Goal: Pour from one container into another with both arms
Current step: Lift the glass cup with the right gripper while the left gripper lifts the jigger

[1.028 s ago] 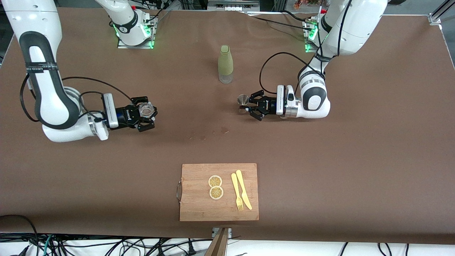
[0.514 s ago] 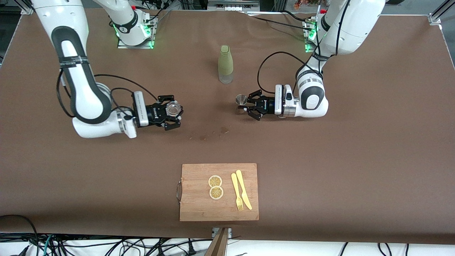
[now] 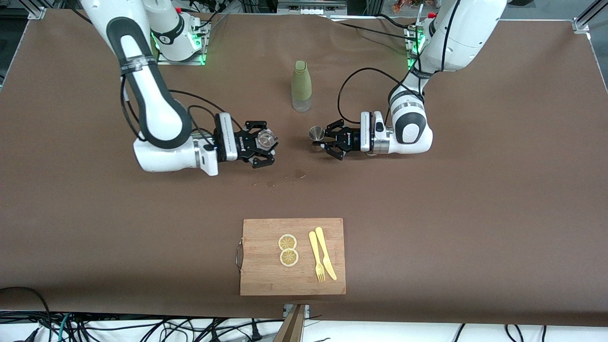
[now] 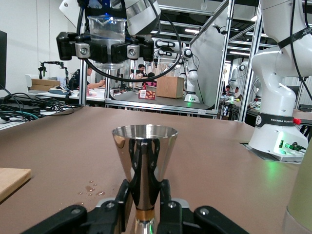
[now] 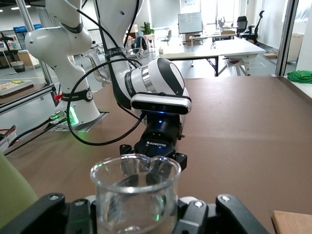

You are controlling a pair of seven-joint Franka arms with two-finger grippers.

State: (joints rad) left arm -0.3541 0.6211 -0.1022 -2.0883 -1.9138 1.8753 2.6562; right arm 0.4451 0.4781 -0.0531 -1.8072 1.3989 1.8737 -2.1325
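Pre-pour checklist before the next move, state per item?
1. Right gripper shut on the glass tumbler: ok.
2. Left gripper shut on the jigger: ok.
3. Jigger upright, rim up: ok.
4. Tumbler over the jigger's rim: not ok, a gap of bare table separates them.
5. Green bottle apart from both grippers: ok, it stands farther from the front camera.
6. Liquid level in the tumbler: cannot tell.
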